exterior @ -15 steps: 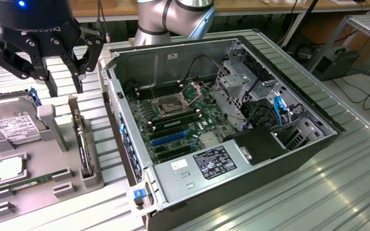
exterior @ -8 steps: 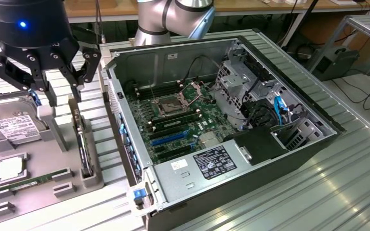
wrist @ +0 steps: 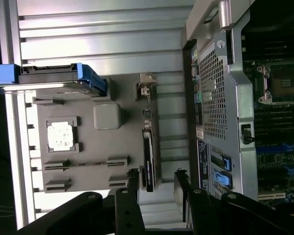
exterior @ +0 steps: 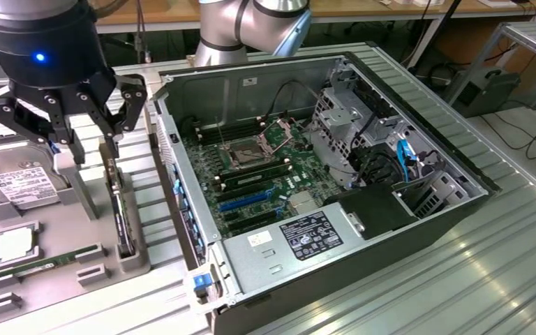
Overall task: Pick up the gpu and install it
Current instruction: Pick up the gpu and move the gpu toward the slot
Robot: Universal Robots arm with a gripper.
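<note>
Gpu (exterior: 120,216) upright beneath spread pincer (exterior: 89,150)

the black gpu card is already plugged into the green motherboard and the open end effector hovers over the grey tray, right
No. The exterior view shows the thin black gpu card standing on edge in the grey plastic tray, not in the green motherboard. The open end effector does hover over that tray.

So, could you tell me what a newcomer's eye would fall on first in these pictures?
The open computer case dominates the exterior view's centre and right, its motherboard exposed. On the exterior view's left, the gripper hangs with jaws open above a grey tray, where the gpu stands on edge.
</note>
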